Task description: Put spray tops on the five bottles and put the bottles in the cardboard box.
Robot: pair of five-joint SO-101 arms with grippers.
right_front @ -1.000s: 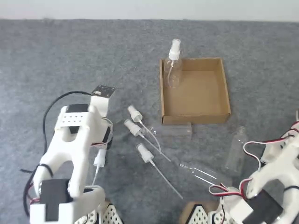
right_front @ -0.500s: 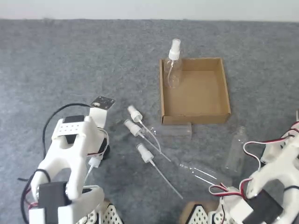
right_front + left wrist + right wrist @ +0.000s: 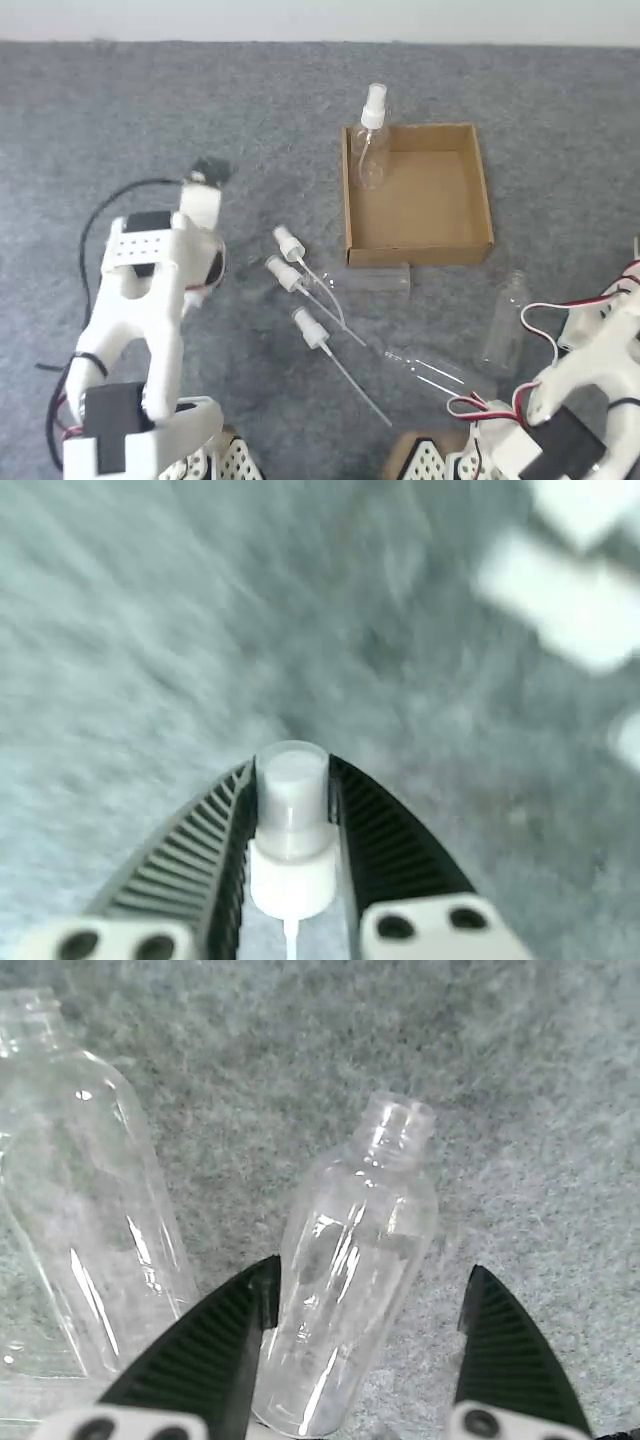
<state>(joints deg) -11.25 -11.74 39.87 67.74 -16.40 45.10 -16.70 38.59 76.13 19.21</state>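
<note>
Closest to me the right gripper [image 3: 372, 1272] has its fingers spread either side of a capless bottle [image 3: 350, 1260] on the grey carpet [image 3: 150, 110], the left gripper [image 3: 290, 770] pinches a white spray top [image 3: 290, 825], three loose spray tops [image 3: 283, 272] lie midway, and beyond them a capped bottle [image 3: 368, 150] stands in a far corner of the cardboard box [image 3: 418, 247].

1. Your table [image 3: 120, 110] is covered edge to edge in grey carpet.
2. You'll find the cardboard box [image 3: 418, 253] sitting open on it.
3. Three spray tops [image 3: 288, 243] lie close together near the box's front corner.
4. Three uncapped bottles [image 3: 375, 278] rest in front of the box.
</note>
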